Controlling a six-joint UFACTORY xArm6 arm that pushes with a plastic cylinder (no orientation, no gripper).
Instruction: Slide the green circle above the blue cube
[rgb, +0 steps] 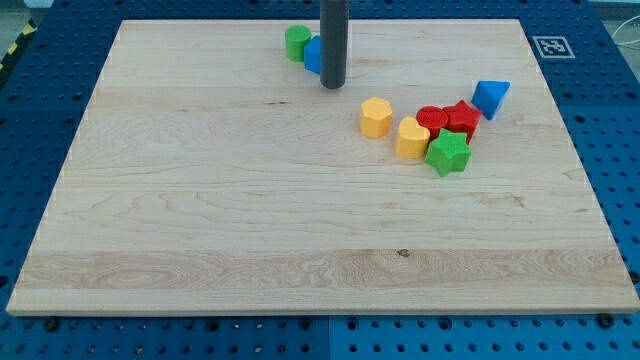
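The green circle (297, 42) sits near the view's top edge of the wooden board (200, 200), touching the left side of the blue cube (314, 55). The blue cube is partly hidden behind my dark rod. My tip (333, 85) rests on the board just to the lower right of the blue cube, close to it or touching it; I cannot tell which.
A cluster lies at the view's right: a yellow hexagon (376, 117), a yellow heart (411, 139), a green star (448, 154), a red circle (433, 119), a red star (462, 119) and a blue triangle (490, 98). A marker tag (553, 46) sits off the board's top right corner.
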